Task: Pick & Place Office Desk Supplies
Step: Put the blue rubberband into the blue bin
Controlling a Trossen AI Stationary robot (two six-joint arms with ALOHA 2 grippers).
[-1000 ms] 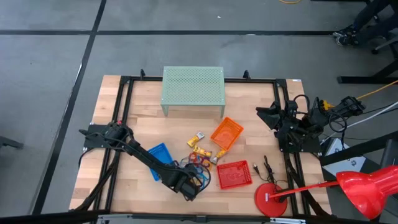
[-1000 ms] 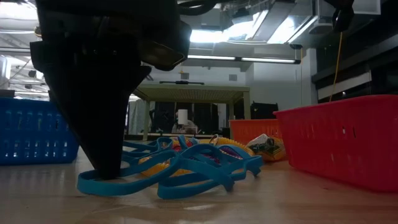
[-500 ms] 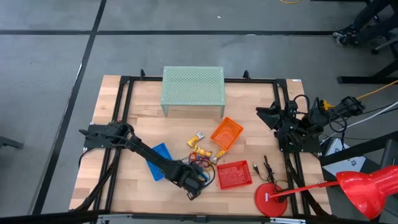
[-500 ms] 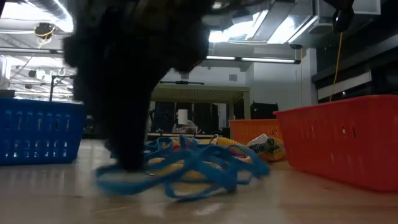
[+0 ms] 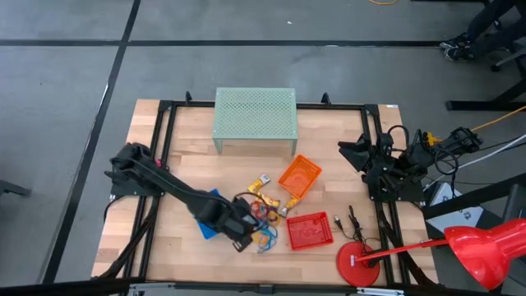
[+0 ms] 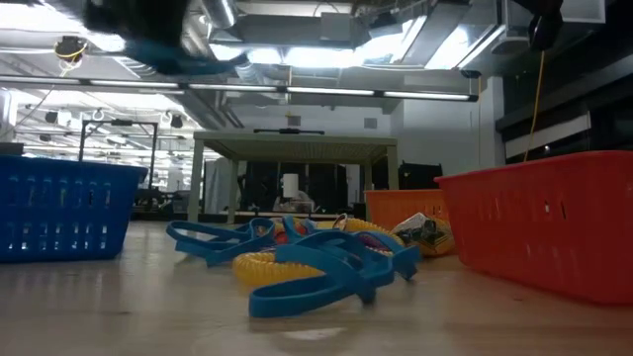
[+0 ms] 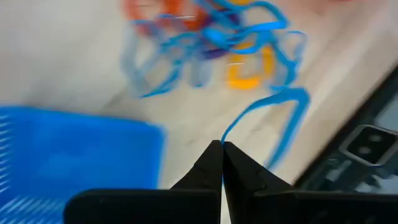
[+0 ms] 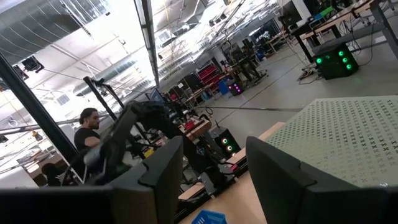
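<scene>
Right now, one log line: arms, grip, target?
left gripper: shut on blue loop, lifted off table | pile of loops: on table | blue basket: beside left gripper | right gripper: open, parked at the table's right edge

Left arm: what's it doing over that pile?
The left gripper is shut on a thin blue loop, held off the table beside the blue basket. The remaining loops lie tangled on the wood near the red basket. The right gripper waits open at the table's right edge.
</scene>
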